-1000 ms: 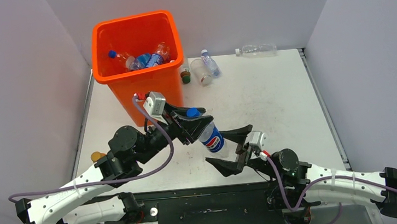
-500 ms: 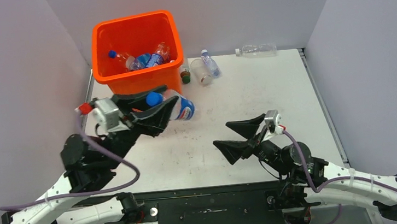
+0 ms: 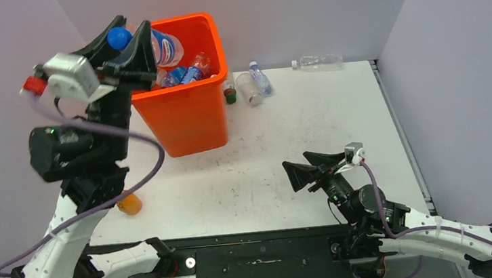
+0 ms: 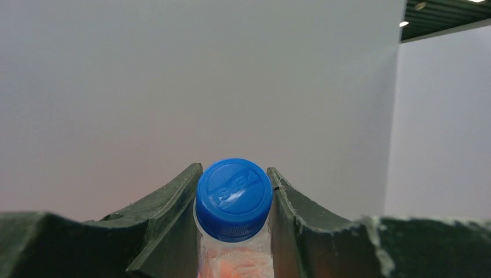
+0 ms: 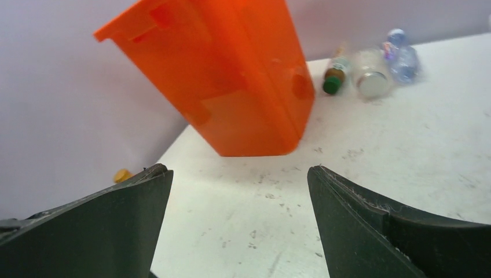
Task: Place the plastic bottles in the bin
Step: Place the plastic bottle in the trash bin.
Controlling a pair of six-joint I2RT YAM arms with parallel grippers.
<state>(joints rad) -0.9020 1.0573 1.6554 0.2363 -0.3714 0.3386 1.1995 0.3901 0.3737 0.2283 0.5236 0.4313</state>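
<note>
Pale lilac walls enclose a white table (scuffed, speckled); ceiling lights glow beyond.

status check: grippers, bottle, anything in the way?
Left gripper shut on blue-capped bottle, above the bin. Right gripper open, empty, low over table. Nothing blocking the drop.

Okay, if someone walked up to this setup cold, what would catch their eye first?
The bright orange bin at the far left of the table dominates. Right above its rim, the raised left tool grips a blue-capped bottle near its cap, over the bottles already inside. The right tool hangs open and empty, low over the table's near right.
</note>
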